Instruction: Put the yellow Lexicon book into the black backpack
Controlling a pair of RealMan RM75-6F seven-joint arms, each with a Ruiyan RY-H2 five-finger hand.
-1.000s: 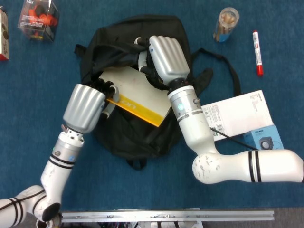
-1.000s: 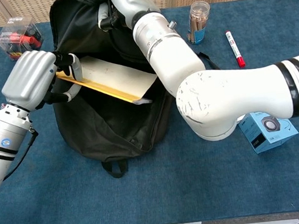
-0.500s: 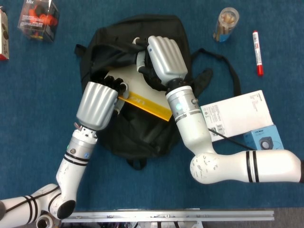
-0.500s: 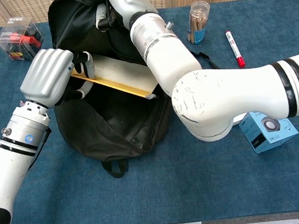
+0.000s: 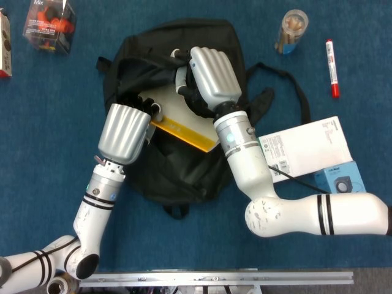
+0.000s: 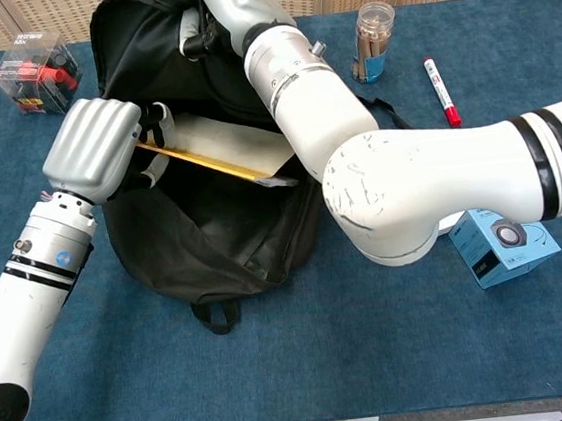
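The black backpack [image 5: 184, 168] [image 6: 214, 238] lies in the middle of the blue table with its mouth held wide. The yellow Lexicon book [image 5: 184, 122] [image 6: 225, 151], white face up and yellow spine toward me, sits tilted in that mouth, partly inside. My left hand [image 5: 124, 131] [image 6: 94, 150] grips the book's left end. My right hand [image 5: 211, 76] [image 6: 229, 5] holds up the backpack's upper flap above the book. The book's far edge is hidden under the flap and the right hand.
A clear jar [image 5: 290, 30] [image 6: 372, 40] and a red marker [image 5: 331, 60] [image 6: 439, 91] lie at the back right. A white box [image 5: 309, 147] and a blue box [image 5: 340, 177] [image 6: 504, 242] sit to the right. Snack packs [image 5: 49, 23] [image 6: 35, 67] stand at the back left.
My left hand has pushed the book rightwards, deeper into the backpack's mouth, so less of it shows. My right hand has stayed on the flap.
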